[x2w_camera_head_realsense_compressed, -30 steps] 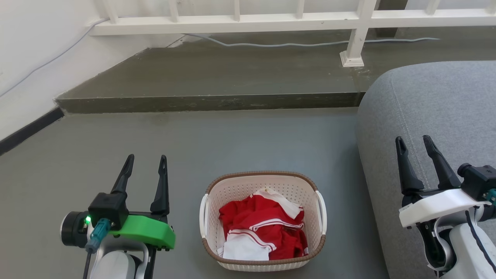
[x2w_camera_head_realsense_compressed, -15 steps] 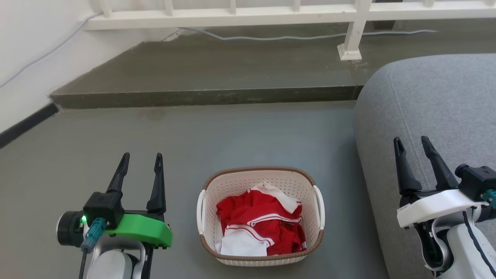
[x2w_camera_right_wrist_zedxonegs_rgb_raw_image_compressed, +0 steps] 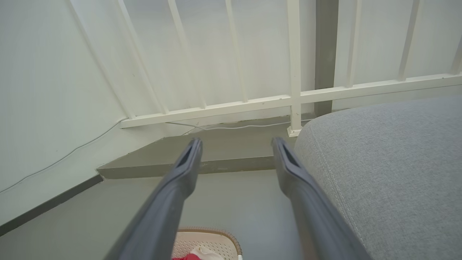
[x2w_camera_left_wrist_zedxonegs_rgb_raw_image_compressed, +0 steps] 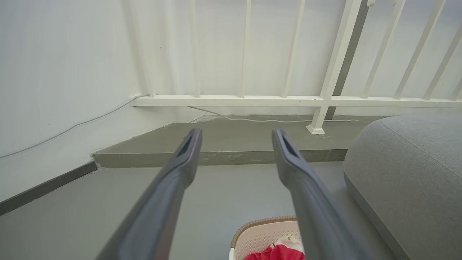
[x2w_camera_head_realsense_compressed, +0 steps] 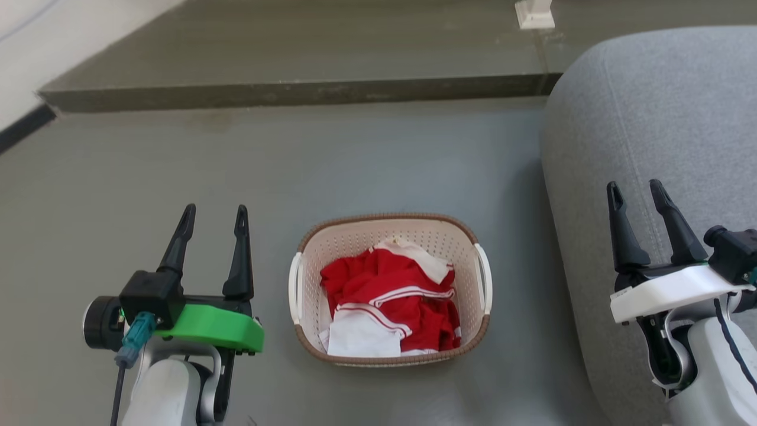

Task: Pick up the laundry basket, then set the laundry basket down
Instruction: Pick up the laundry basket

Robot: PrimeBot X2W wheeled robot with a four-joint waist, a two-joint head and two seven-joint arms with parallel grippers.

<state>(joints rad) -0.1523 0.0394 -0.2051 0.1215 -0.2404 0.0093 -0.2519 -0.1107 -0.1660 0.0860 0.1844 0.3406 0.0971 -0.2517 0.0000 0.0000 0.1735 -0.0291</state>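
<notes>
The laundry basket stands on the grey floor in the head view, cream-white and perforated, with a brown rim and white side handles. Red and white clothes lie inside it. My left gripper hangs open to the basket's left, apart from it. To the right, over the grey sofa, my right gripper is open too, holding nothing. The left wrist view catches the basket's far rim below the left gripper. In the right wrist view the basket peeks in at the bottom edge under the right gripper.
A grey sofa bulks along the right, close to the basket. A raised concrete step crosses the floor ahead, with a white railing and a cable on it. A white wall with a dark skirting is at the left.
The camera has tilted down, so the railing has left the head view and the basket sits higher in it. Both grippers stay open beside the basket.
</notes>
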